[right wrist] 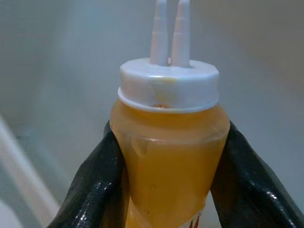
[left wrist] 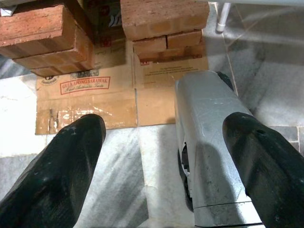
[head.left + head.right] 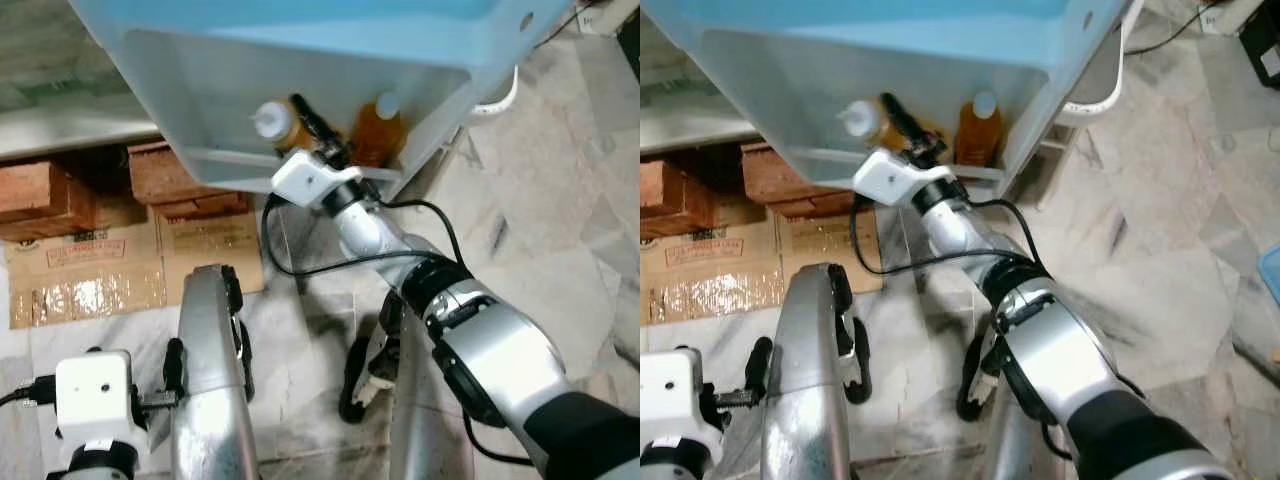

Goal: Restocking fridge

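My right gripper [image 3: 297, 118] reaches up into the white shelf [image 3: 225, 160] of the light blue fridge door [image 3: 300, 20]. It is shut on a squeeze bottle [image 1: 166, 156] of yellow sauce with a white twin-nozzle cap; a black finger [image 1: 92, 180] presses each side. In the left eye view that squeeze bottle [image 3: 272, 122] leans to the left in the shelf. An orange bottle [image 3: 378, 130] with a white cap stands beside it, on its right. My left gripper [image 2: 164, 124] hangs low and idle, open, with nothing between its fingers.
Under the door lie red bricks [image 3: 40, 195] and flattened cardboard boxes [image 3: 100, 270] on the marble floor [image 3: 560, 220]. A white tubular frame [image 3: 495, 100] stands just right of the door. A black cable [image 3: 300, 265] loops from my right wrist.
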`<state>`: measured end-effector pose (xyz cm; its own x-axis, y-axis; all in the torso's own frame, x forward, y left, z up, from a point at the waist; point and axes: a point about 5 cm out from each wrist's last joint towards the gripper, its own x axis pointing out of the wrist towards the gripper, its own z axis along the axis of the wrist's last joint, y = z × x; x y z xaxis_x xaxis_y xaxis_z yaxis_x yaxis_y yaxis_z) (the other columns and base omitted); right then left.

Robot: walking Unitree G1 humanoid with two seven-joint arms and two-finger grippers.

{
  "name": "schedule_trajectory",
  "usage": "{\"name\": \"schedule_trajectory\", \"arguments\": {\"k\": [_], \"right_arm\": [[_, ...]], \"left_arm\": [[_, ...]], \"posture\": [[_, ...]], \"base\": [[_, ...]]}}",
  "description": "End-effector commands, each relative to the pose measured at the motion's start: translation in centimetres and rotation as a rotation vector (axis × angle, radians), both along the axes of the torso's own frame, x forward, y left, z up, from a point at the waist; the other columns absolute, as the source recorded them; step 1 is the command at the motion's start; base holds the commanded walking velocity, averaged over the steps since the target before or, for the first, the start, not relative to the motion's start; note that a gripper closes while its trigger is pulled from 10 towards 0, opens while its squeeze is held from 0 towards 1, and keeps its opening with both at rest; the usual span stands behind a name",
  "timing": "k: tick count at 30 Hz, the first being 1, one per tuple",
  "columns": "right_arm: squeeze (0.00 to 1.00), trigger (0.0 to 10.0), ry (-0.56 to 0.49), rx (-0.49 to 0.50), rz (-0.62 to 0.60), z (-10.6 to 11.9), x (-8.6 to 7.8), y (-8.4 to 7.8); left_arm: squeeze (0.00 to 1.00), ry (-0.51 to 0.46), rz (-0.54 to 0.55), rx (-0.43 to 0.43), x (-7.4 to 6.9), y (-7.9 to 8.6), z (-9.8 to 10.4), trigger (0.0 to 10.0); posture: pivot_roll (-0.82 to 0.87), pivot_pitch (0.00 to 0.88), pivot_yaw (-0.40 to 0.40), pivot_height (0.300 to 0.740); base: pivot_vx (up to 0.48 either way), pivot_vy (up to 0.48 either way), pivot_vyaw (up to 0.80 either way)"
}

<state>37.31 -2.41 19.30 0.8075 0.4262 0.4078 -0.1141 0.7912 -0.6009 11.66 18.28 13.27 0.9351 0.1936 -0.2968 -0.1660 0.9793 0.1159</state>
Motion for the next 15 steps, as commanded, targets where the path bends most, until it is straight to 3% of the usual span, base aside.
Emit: {"name": "schedule_trajectory", "arguments": {"k": [1, 7, 15], "right_arm": [[0.00, 10.0, 0.165, 0.063, -0.063, -2.9, -0.1, -1.0], [0.00, 10.0, 0.325, 0.258, -0.170, -4.4, 0.1, -2.5], [0.00, 10.0, 0.381, 0.325, -0.175, -4.9, 0.0, -2.5]], "left_arm": [[0.00, 0.033, 0.007, 0.010, -0.5, 0.2, -0.2, 10.0], [0.00, 0.032, 0.002, 0.014, -0.3, 0.3, -0.3, 10.0], [0.00, 0.028, 0.000, 0.021, -0.1, 0.3, -0.3, 10.0]], "posture": [[0.34, 0.510, -0.069, 0.545], [0.35, 0.508, -0.064, 0.545], [0.35, 0.499, -0.068, 0.545]], "base": [[0.000, 0.000, 0.00], [0.000, 0.000, 0.00], [0.000, 0.000, 0.00]]}}
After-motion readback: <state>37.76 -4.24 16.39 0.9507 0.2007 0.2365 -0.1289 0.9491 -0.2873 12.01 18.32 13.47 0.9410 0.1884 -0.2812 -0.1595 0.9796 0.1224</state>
